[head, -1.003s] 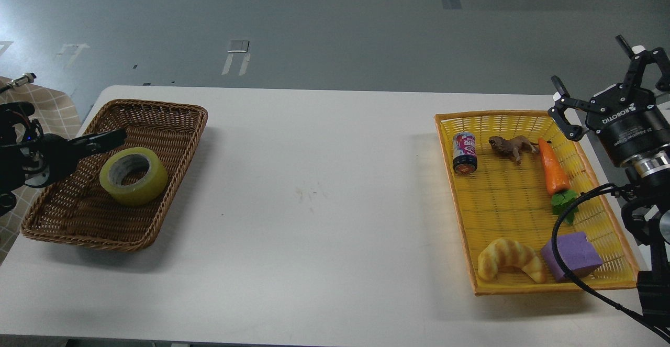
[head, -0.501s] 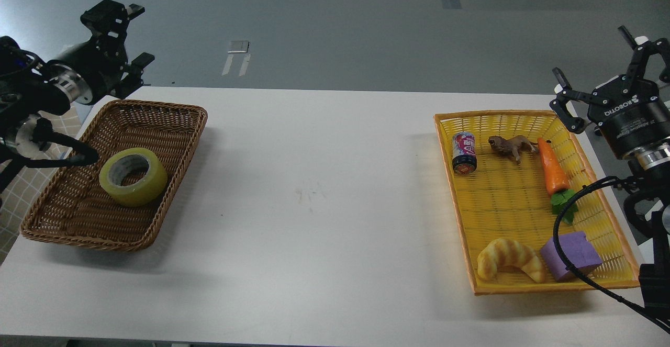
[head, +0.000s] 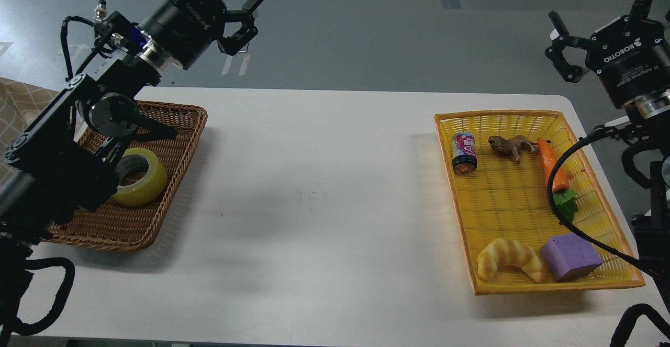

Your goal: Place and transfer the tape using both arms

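Observation:
The tape (head: 144, 179), a yellow roll with a grey-white core, lies flat in the brown wicker basket (head: 180, 150) at the left of the table. My left arm crosses in front of it and hides its left part. My left gripper (head: 230, 4) is raised high above the basket's far edge, well clear of the tape. Its fingers are spread open and empty. My right gripper (head: 596, 7) is raised at the far right, above and behind the yellow basket (head: 502, 116), open and empty.
The yellow basket holds a can (head: 464, 152), a brown lion toy (head: 512, 146), a carrot toy (head: 554, 171), a croissant toy (head: 510, 266) and a purple block (head: 570, 256). A black cable (head: 562, 213) of the right arm hangs over that basket. The white table (head: 319, 190) lies between the baskets.
My left arm has swung up and rightward from the left edge to high above the brown basket, now covering part of the tape. My right gripper has risen. The tape has not moved.

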### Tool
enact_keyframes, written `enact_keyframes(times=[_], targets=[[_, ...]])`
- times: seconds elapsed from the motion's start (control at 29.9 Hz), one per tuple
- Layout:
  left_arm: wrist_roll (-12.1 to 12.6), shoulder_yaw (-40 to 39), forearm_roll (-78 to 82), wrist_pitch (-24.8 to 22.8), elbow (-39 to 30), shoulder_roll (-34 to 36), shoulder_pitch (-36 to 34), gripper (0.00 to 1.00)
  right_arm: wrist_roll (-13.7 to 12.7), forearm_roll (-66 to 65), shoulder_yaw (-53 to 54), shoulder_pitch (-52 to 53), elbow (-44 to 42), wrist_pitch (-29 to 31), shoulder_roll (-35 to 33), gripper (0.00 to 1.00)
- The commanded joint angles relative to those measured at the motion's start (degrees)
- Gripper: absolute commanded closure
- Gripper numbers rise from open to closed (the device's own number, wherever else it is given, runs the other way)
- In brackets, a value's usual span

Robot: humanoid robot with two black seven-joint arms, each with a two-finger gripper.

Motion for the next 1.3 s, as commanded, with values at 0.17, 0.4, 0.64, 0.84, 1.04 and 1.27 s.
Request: enact_keyframes(times=[0.17,0.4,0.64,0.84,1.04,1.27], targets=[[-0.08,-2.34,0.09,-0.45,0.37,-4.0,5.21,0.02,0.44,0.19,-3.96,3.58,-8.22,0.0,0.24,0.0],[-5.44,-3.31,0.44,-0.45,6.51,-5.05,6.88,0.02,3.77,0.28,-4.05,3.49,-11.9,0.0,2.61,0.0],[-5.97,-4.89,0.09,-0.45,6.26,-5.67,8.9,0.02,3.43,0.27,-5.53,4.81,-13.23,0.0,3.59,0.0],[-5.97,-6.83,0.18,-0.45,6.08,-6.03,9.52,0.02,3.52,0.28,-9.41,6.91,-12.44,0.0,3.59,0.0],[-5.62,-6.74,0.18,-0.45,3.98,-5.32,9.61,0.02,3.95,0.36,-8.79,6.48,-10.6,0.0,4.29,0.0],[-5.36,-6.65,0.27,-0.45,3.71,-5.85,9.78,0.02,4.04,0.36,-6.78,5.95,-9.63,0.0,7.19,0.0]])
